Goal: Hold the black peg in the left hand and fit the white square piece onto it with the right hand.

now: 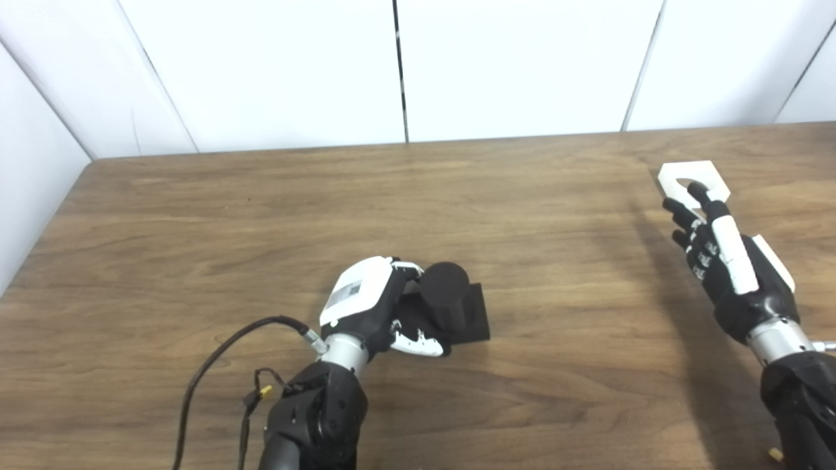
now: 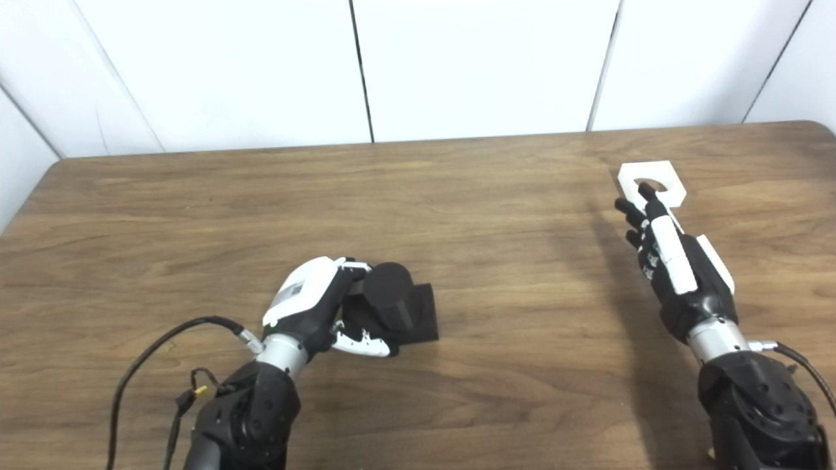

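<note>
Left eye view puts the left hand (image 1: 366,307) at lower centre, fingers (image 1: 418,343) wrapped around the black cylindrical peg on its square base (image 1: 454,300) on the brown wooden counter (image 1: 261,215). Right eye view alone shows the counter's rounded far-right corner. At right, the right hand (image 2: 673,267) reaches with fingers spread, holding nothing, tips over the flat white square piece with a round hole (image 2: 650,179)

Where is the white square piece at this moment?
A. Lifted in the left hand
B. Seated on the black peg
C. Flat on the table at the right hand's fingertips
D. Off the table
C: the white square piece lies on the table under the right hand fingertips, far from the black peg.
</note>
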Action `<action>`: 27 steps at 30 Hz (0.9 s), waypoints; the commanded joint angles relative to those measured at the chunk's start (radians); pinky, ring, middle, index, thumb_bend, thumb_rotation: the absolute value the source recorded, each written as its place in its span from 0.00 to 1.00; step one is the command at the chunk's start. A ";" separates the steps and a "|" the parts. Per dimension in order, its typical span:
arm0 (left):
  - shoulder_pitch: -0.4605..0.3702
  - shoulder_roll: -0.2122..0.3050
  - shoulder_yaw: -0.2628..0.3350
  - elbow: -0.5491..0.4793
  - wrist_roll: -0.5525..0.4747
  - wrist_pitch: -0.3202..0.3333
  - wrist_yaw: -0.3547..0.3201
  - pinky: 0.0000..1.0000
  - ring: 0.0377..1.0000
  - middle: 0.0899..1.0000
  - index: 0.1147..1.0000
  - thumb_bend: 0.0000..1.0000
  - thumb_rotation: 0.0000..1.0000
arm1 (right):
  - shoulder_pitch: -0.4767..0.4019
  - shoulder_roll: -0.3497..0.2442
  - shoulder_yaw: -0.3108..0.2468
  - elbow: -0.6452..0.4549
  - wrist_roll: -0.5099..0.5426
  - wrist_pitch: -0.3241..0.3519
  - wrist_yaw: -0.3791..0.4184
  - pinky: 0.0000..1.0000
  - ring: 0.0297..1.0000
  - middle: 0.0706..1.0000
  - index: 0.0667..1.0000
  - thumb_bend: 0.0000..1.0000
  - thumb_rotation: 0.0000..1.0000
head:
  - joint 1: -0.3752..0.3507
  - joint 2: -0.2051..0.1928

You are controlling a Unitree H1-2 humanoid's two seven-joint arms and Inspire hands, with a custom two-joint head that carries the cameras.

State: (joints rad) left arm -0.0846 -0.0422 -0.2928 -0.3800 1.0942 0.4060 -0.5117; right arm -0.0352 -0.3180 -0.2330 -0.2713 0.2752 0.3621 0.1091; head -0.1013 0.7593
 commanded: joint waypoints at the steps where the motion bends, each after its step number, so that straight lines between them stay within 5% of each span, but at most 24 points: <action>1: -0.024 -0.003 -0.010 0.008 0.000 -0.027 0.065 1.00 0.95 0.84 0.42 0.51 0.06 | -0.025 -0.007 -0.011 -0.037 0.011 -0.007 -0.001 1.00 1.00 0.91 1.00 0.62 0.87 | -0.001 0.002; 8: -0.035 0.010 -0.060 0.107 -0.001 -0.047 0.148 1.00 0.94 0.83 0.43 0.51 0.06 | -0.022 -0.008 -0.014 -0.049 0.015 0.001 0.001 1.00 0.99 0.91 1.00 0.63 0.86 | -0.001 0.004; 27: -0.089 0.104 -0.126 0.164 -0.054 -0.040 0.084 1.00 0.95 0.83 0.43 0.51 0.06 | -0.016 -0.006 -0.009 -0.066 0.012 0.005 0.000 1.00 1.00 0.91 1.00 0.60 0.87 | -0.007 0.005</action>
State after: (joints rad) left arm -0.1718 0.0416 -0.4017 -0.2549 1.0434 0.3675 -0.3896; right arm -0.0262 -0.3178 -0.2359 -0.2898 0.2846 0.3840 0.1096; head -0.1074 0.7639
